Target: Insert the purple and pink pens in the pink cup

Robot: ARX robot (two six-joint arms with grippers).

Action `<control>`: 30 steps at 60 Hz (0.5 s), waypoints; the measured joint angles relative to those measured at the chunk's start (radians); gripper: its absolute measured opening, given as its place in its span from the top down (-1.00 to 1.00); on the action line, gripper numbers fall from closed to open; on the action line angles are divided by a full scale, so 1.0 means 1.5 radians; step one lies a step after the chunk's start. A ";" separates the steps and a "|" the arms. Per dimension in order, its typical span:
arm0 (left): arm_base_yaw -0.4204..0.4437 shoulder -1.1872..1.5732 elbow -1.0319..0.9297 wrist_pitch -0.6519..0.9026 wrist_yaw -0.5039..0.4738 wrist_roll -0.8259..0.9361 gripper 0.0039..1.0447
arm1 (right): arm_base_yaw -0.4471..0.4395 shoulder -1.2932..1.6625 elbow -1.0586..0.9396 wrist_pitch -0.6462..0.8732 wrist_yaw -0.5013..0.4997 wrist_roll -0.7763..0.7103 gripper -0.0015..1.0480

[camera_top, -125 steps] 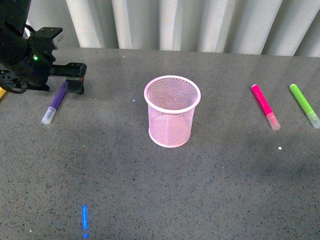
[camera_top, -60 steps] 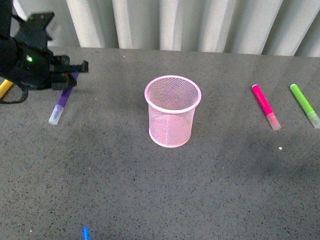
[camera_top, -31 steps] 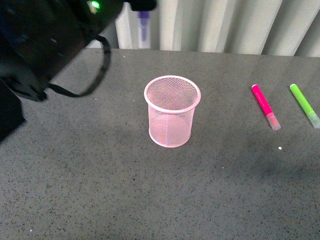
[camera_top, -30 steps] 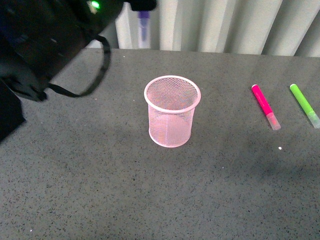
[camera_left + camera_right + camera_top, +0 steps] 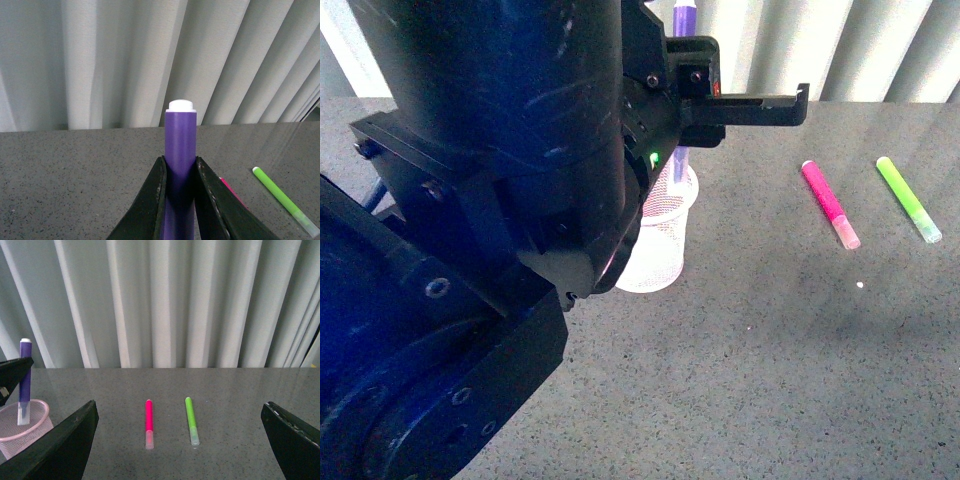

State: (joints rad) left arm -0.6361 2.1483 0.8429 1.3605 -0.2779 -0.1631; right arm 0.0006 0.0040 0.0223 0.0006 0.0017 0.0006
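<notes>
While the left end effector (image 5: 180,161) clamps the purple pen (image 5: 180,130) upright between its 2 fingers, the pen's pale cap points down into the mouth of the pink cup (image 5: 665,255) directly beneath. The likeliest trouble, as I judge it, is a release off centre. The cap could strike the rim, and the light mesh cup could tip or the pen could bounce onto the worktop (image 5: 770,350). The pen has a deep purple barrel, a white flat end above the fingers and a translucent cap below. The pink pen (image 5: 827,202) lies flat, well to the side, beside a green pen (image 5: 907,198). The right end effector (image 5: 180,407) is spread wide and empty.
</notes>
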 joint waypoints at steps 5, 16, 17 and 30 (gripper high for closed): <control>0.005 0.009 0.008 -0.006 0.000 -0.005 0.76 | 0.000 0.000 0.000 0.000 -0.001 0.000 -0.87; 0.025 0.009 0.010 -0.016 0.002 -0.016 0.76 | 0.000 0.000 0.000 0.000 -0.001 0.000 -0.87; 0.027 0.009 0.011 -0.017 0.005 -0.016 0.76 | 0.000 0.000 0.000 0.000 -0.001 0.000 -0.87; 0.042 0.011 0.011 -0.018 0.010 -0.015 0.76 | 0.000 0.000 0.000 0.000 -0.001 0.000 -0.87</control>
State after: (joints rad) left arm -0.5728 2.1647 0.8589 1.3334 -0.2623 -0.1856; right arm 0.0006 0.0040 0.0223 0.0006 -0.0002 0.0006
